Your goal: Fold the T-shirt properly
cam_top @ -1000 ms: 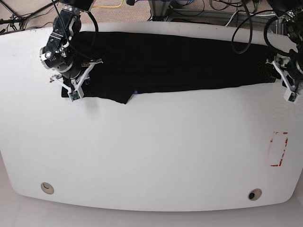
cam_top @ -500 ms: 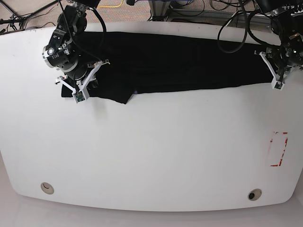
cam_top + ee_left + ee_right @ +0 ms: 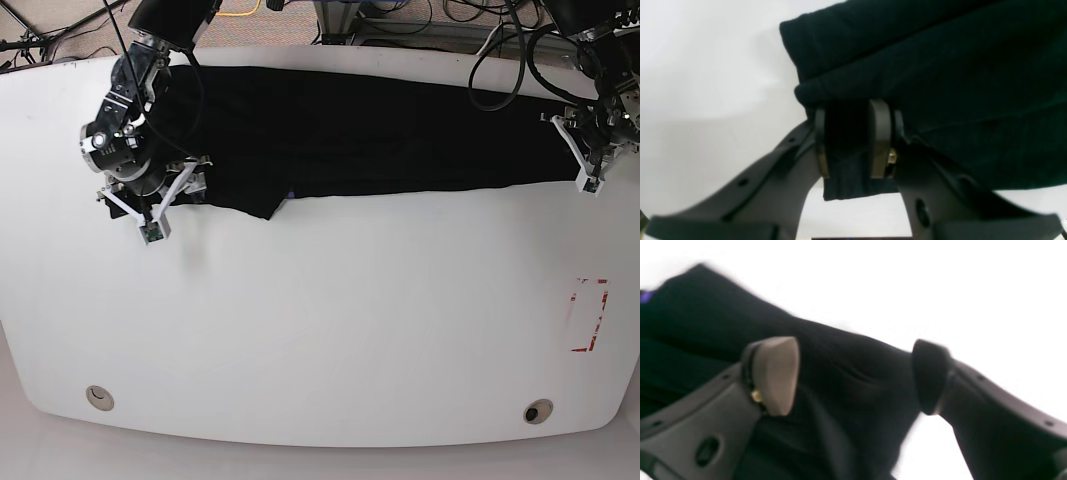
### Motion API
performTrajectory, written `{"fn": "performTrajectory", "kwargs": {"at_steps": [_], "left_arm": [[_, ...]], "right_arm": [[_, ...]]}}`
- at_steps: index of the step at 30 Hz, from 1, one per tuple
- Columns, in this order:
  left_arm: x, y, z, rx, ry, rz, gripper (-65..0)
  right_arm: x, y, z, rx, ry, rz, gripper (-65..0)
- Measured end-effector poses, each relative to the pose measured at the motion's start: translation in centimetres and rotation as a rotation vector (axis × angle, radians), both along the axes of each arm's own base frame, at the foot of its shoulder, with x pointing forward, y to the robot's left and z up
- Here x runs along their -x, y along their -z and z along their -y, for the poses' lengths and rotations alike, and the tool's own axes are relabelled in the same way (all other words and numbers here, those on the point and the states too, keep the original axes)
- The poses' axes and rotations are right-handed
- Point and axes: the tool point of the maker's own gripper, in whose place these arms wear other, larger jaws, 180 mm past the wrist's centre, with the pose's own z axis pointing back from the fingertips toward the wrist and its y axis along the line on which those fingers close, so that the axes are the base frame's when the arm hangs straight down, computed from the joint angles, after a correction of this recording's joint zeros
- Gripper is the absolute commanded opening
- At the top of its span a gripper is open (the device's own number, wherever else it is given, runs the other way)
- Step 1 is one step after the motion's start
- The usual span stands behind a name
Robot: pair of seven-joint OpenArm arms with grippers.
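right gripper (image 3: pixel 160 205) | jaws just sprung apart, letting go its end of the T-shirt (image 3: pixel 360 130), cloth lying slack between them | T-shirt folded in long band along table's (image 3: pixel 330 320) far edge | left gripper (image 3: pixel 590 160) has clamped down, pinching the opposite corner.

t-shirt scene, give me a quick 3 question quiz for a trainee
1. True or false: the T-shirt lies as a long band along the far side of the table.
2. Which gripper is shut on cloth? A) left gripper B) right gripper
3. Fill in: the right gripper's jaws stand ____ over the shirt's end.

Key: 1 true; 2 A; 3 open
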Motion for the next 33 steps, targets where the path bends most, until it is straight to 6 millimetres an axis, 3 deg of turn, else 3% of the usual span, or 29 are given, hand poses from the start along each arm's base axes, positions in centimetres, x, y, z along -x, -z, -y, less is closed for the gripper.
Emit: {"fn": "performTrajectory", "kwargs": {"at_steps": [7, 15, 23, 29, 33], "left_arm": [[-0.2, 0.0, 0.0, 0.003, -0.001, 0.006, -50.6], [-0.1, 0.1, 0.0, 0.005, -0.001, 0.006, -50.6], [-0.1, 0.1, 0.0, 0.005, -0.001, 0.008, -50.6], [-0.1, 0.1, 0.0, 0.005, -0.003, 0.009, -50.6], [-0.1, 0.1, 0.0, 0.006, -0.003, 0.009, -50.6]], "right_arm": [[-0.1, 1.5, -3.0, -0.012, -0.102, -0.050, -14.7], [-1.9, 1.8, -6.5, -0.092, -0.151, -0.046, -14.7], [-3.5, 2.4, -7.1, -0.126, -0.152, -0.060, -14.9], [-3.4, 4.4, -8.7, -0.185, -0.158, -0.114, -14.9], [-3.6, 4.3, -9.3, -0.210, -0.161, -0.097, -14.9]]}}
